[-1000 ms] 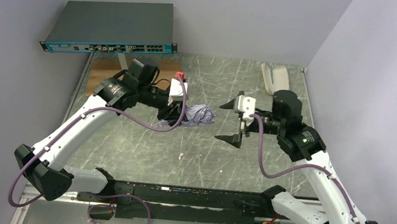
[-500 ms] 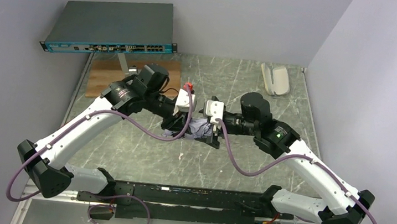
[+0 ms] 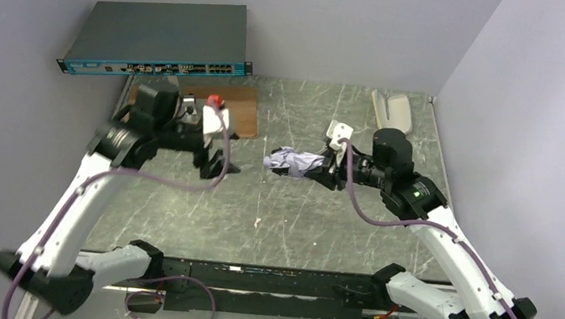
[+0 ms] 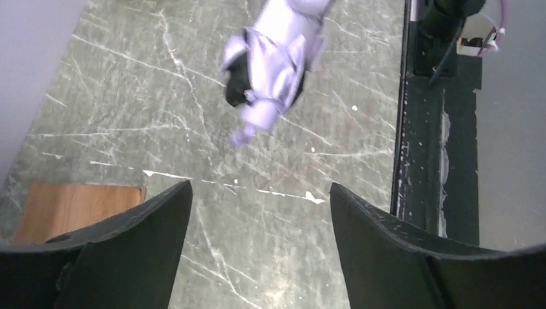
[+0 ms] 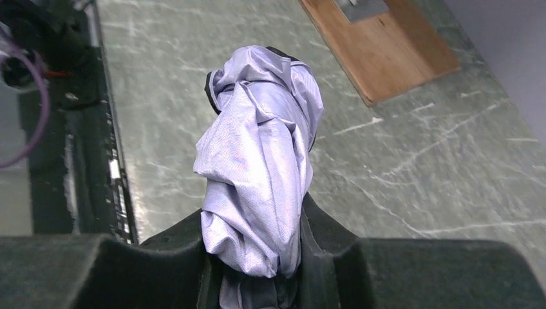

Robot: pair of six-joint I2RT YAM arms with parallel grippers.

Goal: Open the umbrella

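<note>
Two pincers are working over the bench (image 3: 296, 224). The right pincer (image 5: 254, 241) is gripping the umbrella (image 5: 261, 161) at one end, its fingers pressing tight on the crumpled silvery cloth. The umbrella is held up bundled over the bench's middle, pointing toward the left edge; it is not touching the surface. The left pincer (image 4: 259, 190) is standing wide and holding nothing, well apart from the umbrella, near the board (image 3: 243, 116) by the far left corner.
</note>
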